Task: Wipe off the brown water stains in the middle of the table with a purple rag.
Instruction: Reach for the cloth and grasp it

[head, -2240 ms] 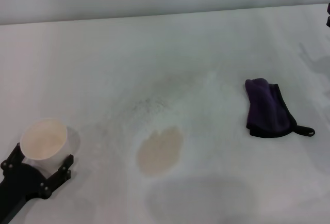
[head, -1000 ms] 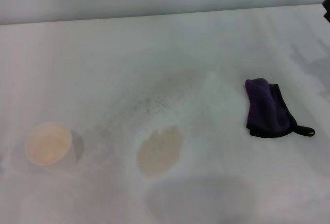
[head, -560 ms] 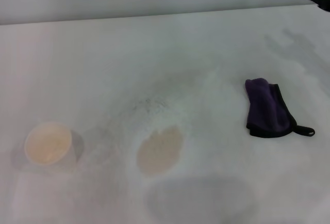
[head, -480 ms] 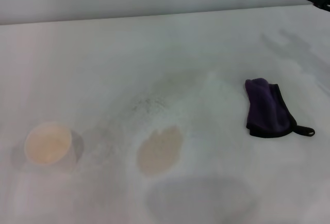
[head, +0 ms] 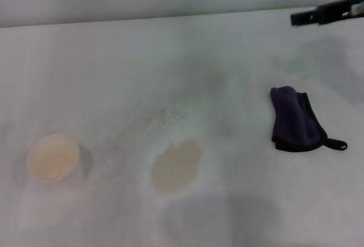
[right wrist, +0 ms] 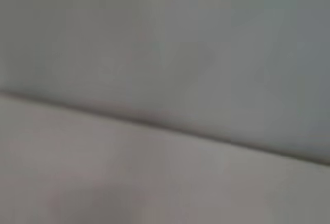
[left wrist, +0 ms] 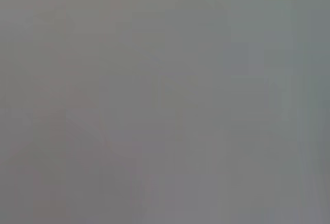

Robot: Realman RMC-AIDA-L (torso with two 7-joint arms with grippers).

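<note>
So your right gripper [head: 301, 18] had just poked in at the far right edge, up above the rag [head: 296, 122], and you couldn't tell if its fingers were apart. The rag lay untouched on the table [head: 114, 59], well right of the stain [head: 176, 166]. A cup [head: 54, 157] sat off left.

Only a slim, flat black bar of the right gripper [head: 329, 13] shows, straight-edged and blurred, with one small pale patch near its outer end; its fingers, cables and any markings cannot be made out.
</note>
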